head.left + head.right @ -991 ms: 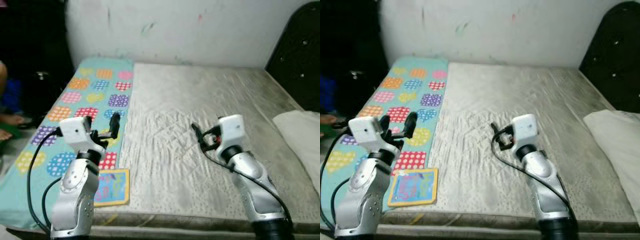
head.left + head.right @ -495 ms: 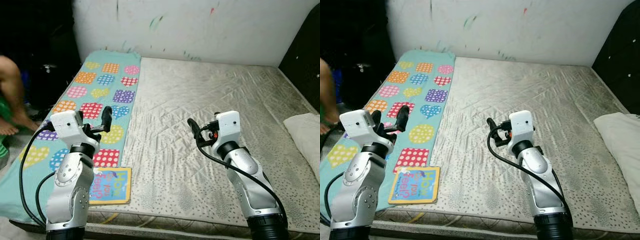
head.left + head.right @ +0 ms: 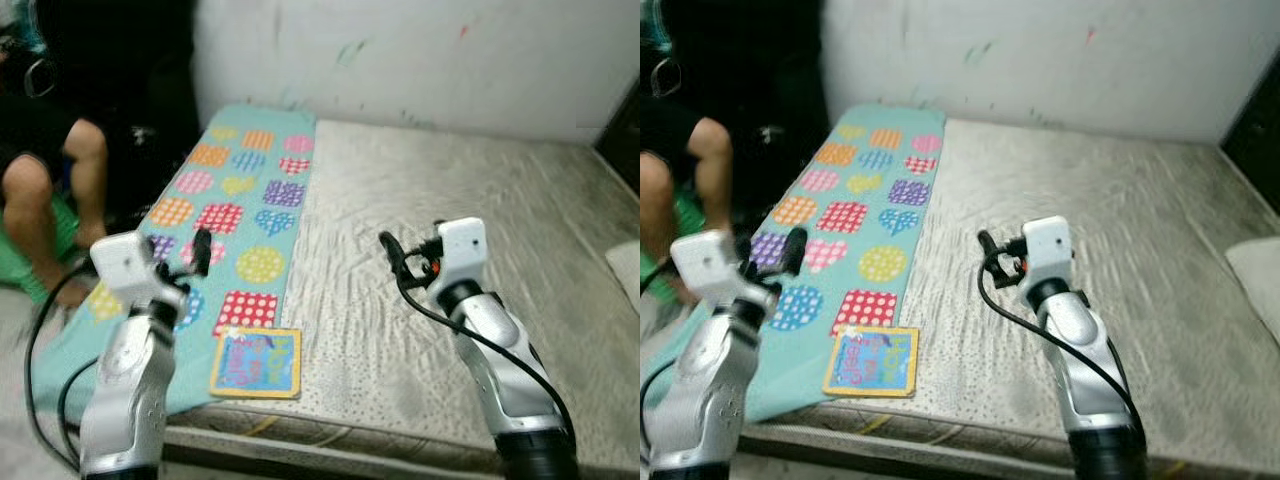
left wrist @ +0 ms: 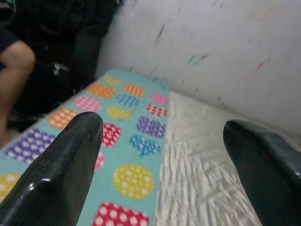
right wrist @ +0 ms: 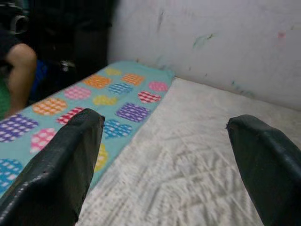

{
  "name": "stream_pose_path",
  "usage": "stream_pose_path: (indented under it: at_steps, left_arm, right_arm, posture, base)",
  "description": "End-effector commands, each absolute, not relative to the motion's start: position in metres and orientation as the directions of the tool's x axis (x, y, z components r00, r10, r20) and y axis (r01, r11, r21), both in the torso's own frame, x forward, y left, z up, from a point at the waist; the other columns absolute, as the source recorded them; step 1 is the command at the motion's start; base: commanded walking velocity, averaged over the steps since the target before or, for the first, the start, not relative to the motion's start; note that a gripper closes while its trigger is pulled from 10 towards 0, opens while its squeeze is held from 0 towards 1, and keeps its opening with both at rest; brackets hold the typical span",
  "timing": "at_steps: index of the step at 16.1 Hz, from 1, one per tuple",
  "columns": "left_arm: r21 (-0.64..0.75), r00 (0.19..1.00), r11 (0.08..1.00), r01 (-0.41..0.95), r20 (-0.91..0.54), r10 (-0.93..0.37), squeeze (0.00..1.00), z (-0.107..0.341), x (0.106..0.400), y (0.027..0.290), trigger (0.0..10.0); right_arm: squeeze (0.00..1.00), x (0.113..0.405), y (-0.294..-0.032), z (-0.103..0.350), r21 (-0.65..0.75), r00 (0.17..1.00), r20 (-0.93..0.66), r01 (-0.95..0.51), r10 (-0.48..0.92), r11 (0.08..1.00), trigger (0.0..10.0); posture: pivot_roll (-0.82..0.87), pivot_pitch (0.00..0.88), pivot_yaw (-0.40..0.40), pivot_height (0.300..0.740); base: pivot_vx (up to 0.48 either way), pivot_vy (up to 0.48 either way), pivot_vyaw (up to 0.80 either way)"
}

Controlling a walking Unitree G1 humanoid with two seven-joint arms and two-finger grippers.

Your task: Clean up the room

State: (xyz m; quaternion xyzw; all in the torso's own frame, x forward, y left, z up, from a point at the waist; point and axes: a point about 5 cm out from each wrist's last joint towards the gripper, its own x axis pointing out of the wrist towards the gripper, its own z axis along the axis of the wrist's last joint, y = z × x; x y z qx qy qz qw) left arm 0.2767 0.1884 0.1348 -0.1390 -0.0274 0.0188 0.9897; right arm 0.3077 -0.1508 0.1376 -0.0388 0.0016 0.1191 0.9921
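Picture book (image 3: 256, 363) lies at the bed's (image 3: 480, 230) front left edge; the camera has swung left, revealing a seated person (image 3: 45, 190). Both pincers, left (image 3: 197, 252) and right (image 3: 392, 252), hover released, nothing grasped yet.

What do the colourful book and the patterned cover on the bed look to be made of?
The book looks like stiff glossy card: flat, square-edged, printed cover. The patterned cover looks like thin matte woven fabric, lying limp over the mattress edge; exact fibre can't be told.
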Motion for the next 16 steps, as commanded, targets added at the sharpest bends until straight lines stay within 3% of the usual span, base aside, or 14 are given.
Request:
stream_pose_path:
  at_steps: [1, 3, 13, 16]
  left_arm:
    - [-0.28, 0.999, 0.96, -0.007, 0.049, 0.022, 0.0, 0.134, 0.274, 0.182, 10.0]
    - [-0.302, 0.998, 0.953, -0.039, 0.042, 0.054, 0.0, 0.132, 0.27, 0.181, 10.0]
    - [-0.321, 0.999, 0.946, -0.035, 0.016, 0.043, 0.0, 0.127, 0.261, 0.173, 10.0]
    - [-0.322, 0.998, 0.947, -0.022, 0.054, 0.041, 0.0, 0.131, 0.259, 0.172, 10.0]
  right_arm:
    - [0.0, 0.304, -0.159, 0.132, -0.075, 0.975, -0.048, -0.221, 0.218, 0.972, 10.0]
    - [0.0, 0.303, -0.155, 0.128, -0.104, 0.958, -0.095, -0.279, 0.269, 0.955, 10.0]
    - [0.0, 0.297, -0.157, 0.125, -0.107, 0.95, -0.133, -0.297, 0.283, 0.949, 10.0]
    - [0.0, 0.298, -0.156, 0.126, -0.105, 0.946, -0.135, -0.309, 0.294, 0.945, 10.0]
  posture:
    - [-0.05, 0.0, -0.05, 0.74]
    - [-0.05, 0.0, -0.069, 0.74]
    - [-0.06, 0.0, -0.065, 0.74]
    - [-0.06, 0.002, -0.069, 0.74]
  base:
    - [0.0, 0.48, 0.0]
    - [0.0, 0.48, 0.0]
    - [0.0, 0.479, 0.0]
    - [0.0, 0.0, 0.0]
